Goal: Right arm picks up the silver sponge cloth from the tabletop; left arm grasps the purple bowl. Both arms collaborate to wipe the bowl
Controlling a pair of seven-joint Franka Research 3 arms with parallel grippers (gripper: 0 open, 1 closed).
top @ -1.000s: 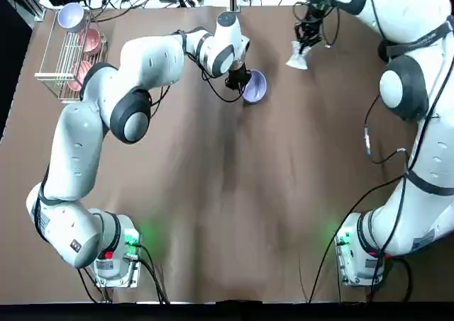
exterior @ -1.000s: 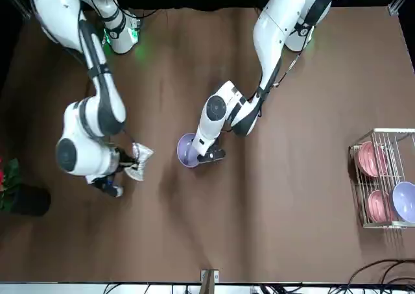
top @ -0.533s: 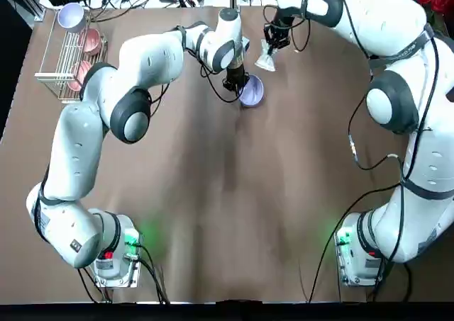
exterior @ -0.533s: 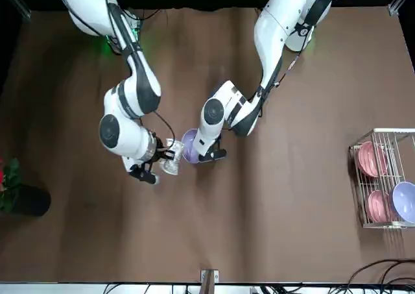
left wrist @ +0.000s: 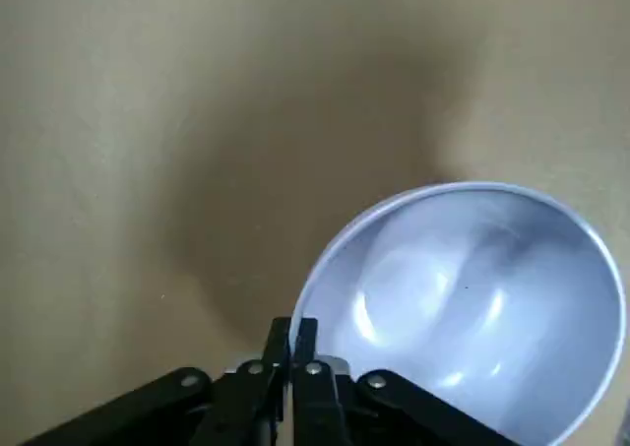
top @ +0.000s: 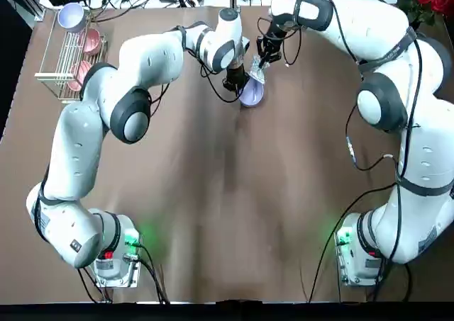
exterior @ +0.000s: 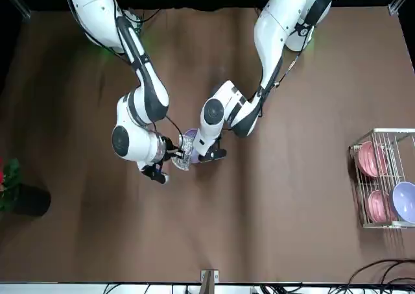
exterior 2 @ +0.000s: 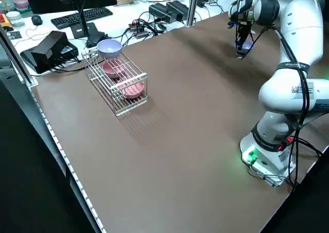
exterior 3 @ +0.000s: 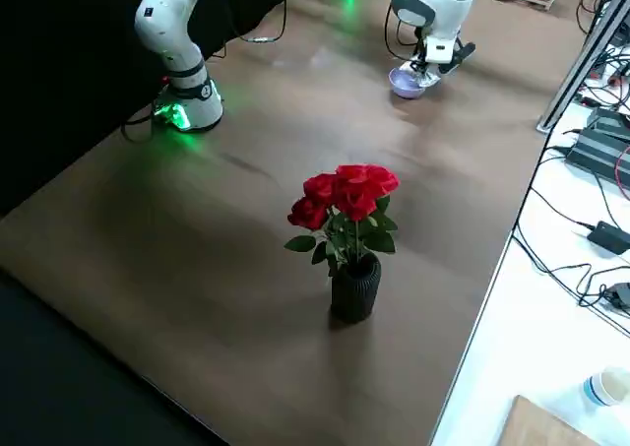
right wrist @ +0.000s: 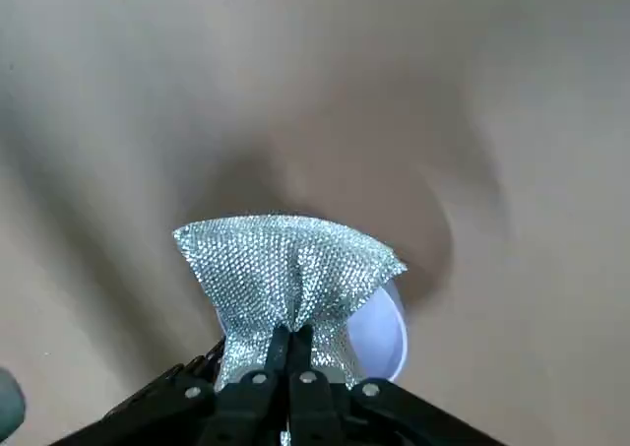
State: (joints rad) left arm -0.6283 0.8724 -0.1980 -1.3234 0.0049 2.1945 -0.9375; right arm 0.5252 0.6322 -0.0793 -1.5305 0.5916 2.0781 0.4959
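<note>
— What's around on the brown counter [top: 206, 215]?
— A wire rack [top: 73, 59] near its far left corner with pink bowls [exterior: 371, 159] inside, and a red-flowered plant [exterior 3: 352, 239] on the robot's right side
— And the purple bowl [left wrist: 472, 308]?
— Beyond the counter's middle, its rim pinched between the closed jaws of the left gripper [left wrist: 291, 343]
— The right gripper [right wrist: 292, 343]?
— Just beside it, jaws closed on the narrow waist of the silver sponge cloth [right wrist: 285, 269]
— Is the cloth touching the bowl?
— It overlaps it in view; I can't tell
</note>
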